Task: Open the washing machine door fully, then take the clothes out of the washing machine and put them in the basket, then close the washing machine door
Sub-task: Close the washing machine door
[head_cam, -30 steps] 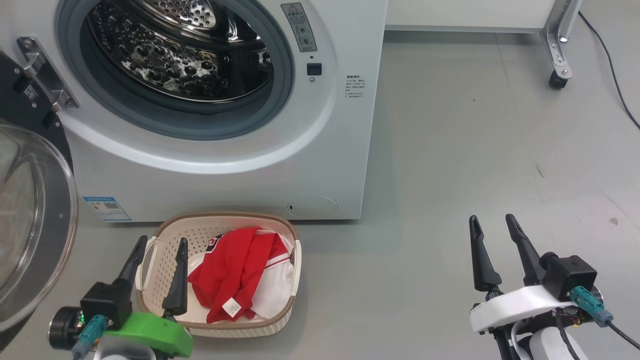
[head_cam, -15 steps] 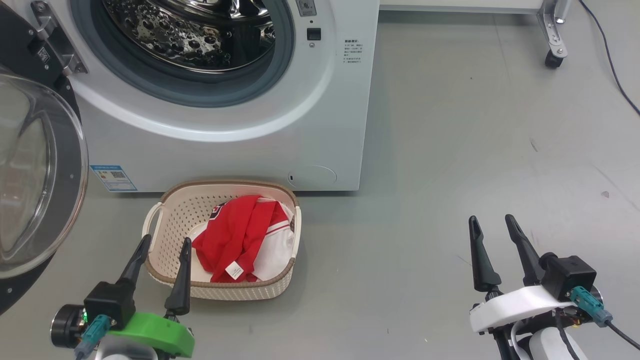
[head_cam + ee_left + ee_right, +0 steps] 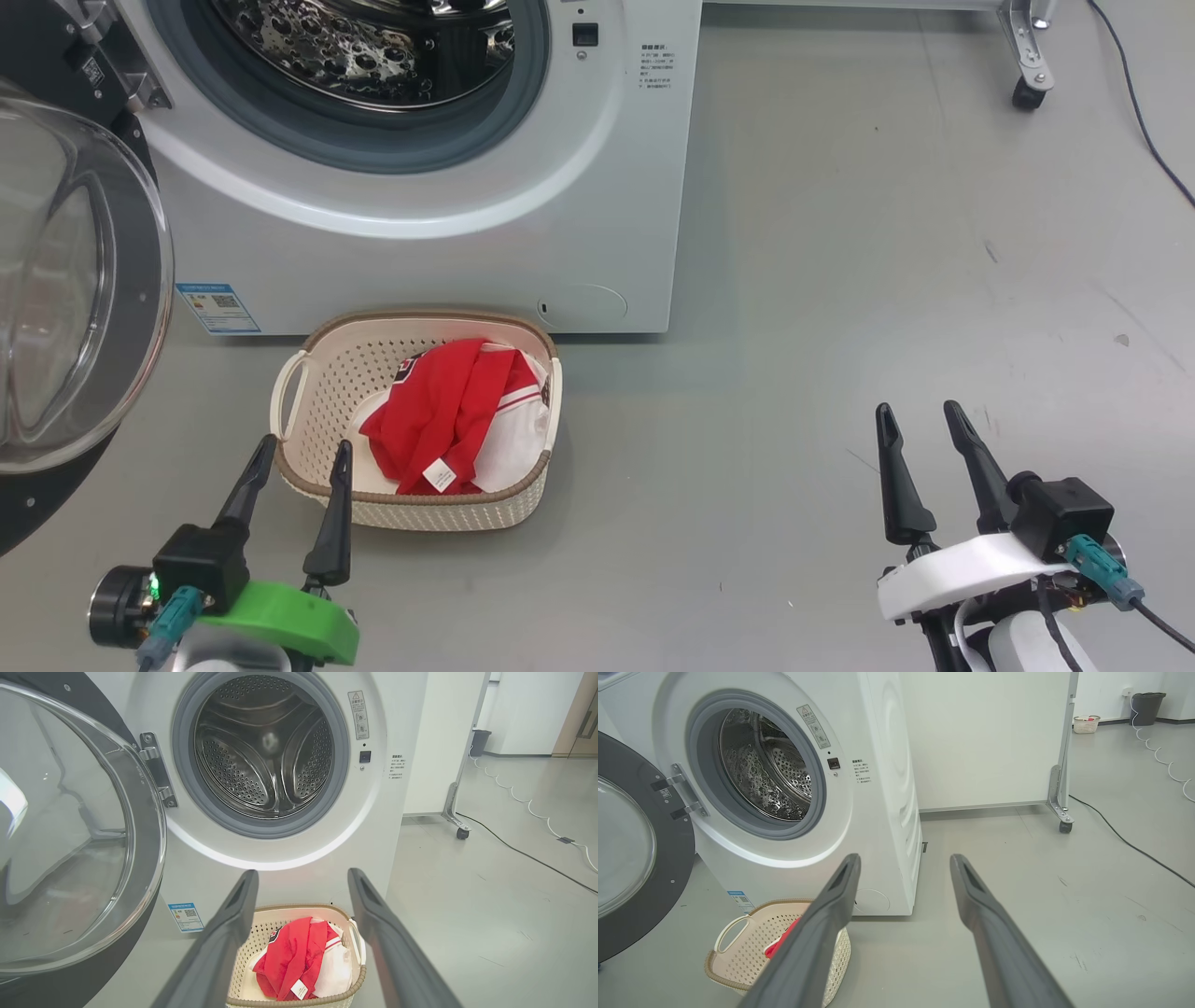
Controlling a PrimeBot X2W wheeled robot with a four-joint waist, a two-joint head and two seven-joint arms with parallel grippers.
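Both still spread and empty, left hand (image 3: 306,442) and right hand (image 3: 917,408); camera has backed from the basket (image 3: 448,511).

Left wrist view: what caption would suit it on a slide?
Seen between the open fingers: washer with door swung open, drum empty, red clothes in the basket below.
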